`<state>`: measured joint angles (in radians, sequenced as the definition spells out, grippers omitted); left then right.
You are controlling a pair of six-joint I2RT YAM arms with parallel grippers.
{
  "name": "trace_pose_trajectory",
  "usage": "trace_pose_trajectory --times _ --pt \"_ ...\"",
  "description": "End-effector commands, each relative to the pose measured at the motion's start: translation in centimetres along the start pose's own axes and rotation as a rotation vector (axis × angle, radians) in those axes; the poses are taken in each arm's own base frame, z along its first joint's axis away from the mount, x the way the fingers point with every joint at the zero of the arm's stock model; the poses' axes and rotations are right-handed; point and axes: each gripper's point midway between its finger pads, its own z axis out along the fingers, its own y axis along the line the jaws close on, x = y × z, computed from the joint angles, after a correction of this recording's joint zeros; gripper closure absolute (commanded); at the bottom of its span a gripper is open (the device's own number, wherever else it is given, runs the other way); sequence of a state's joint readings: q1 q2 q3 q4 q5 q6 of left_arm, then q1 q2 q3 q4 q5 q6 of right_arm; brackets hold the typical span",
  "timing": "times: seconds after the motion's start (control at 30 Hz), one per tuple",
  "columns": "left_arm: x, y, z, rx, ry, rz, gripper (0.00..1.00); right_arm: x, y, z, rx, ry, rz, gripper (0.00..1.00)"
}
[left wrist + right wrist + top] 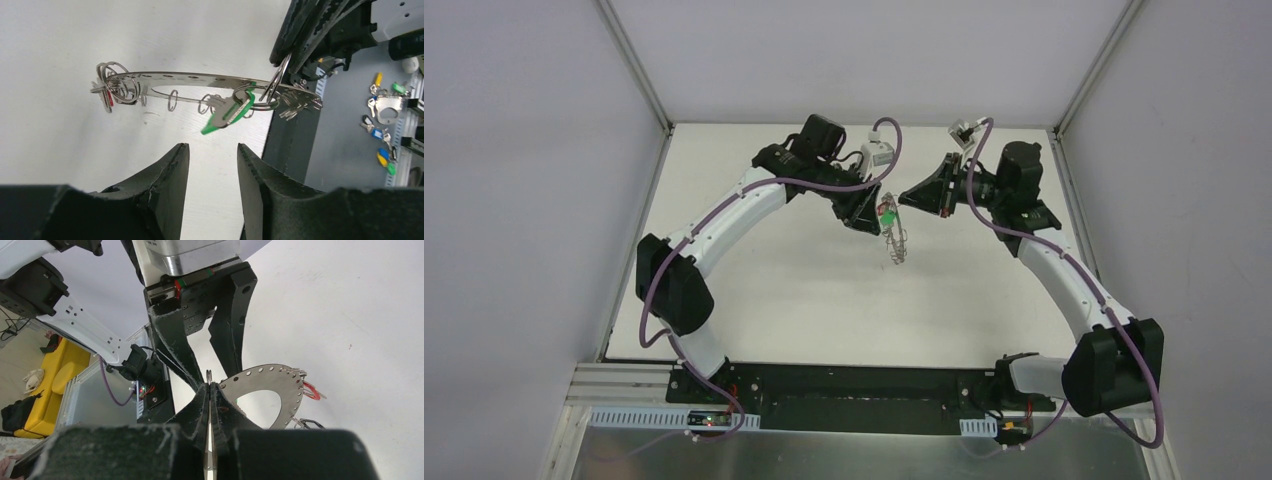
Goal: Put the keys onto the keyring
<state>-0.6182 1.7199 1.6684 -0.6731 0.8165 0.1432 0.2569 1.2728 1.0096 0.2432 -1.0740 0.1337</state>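
Above the table [774, 300], your right gripper [210, 390] pinched the keyring [155, 82]; your left gripper [213, 150], spread apart, likely had to seize the green key [227, 114] for threading.

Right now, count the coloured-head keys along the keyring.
2: a green key on the wire loop pinched by the right fingers; a red key at the keyring's far end. Others possibly hidden.

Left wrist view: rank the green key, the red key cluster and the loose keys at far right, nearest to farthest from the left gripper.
1. green key, just above the left gripper.
2. red key cluster, at the keyring's left end.
3. loose keys, far right, in the background.
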Motion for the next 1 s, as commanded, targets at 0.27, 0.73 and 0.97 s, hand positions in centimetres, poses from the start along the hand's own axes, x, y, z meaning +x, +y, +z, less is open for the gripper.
trace_pose_trajectory --times 0.27,0.73,0.97 --pt "-3.5 -1.0 -2.5 -0.068 -0.227 0.178 0.50 -1.7 0.0 -0.5 0.064 -0.126 -0.009 1.00" --pt "-5.0 -2.3 -1.2 0.086 -0.224 0.235 0.45 -0.2 2.0 -1.0 -0.103 -0.078 -0.031 1.00" --pt "-4.0 -2.8 0.3 0.178 -0.215 0.254 0.45 0.0 2.3 -1.2 -0.120 -0.074 -0.036 1.00"
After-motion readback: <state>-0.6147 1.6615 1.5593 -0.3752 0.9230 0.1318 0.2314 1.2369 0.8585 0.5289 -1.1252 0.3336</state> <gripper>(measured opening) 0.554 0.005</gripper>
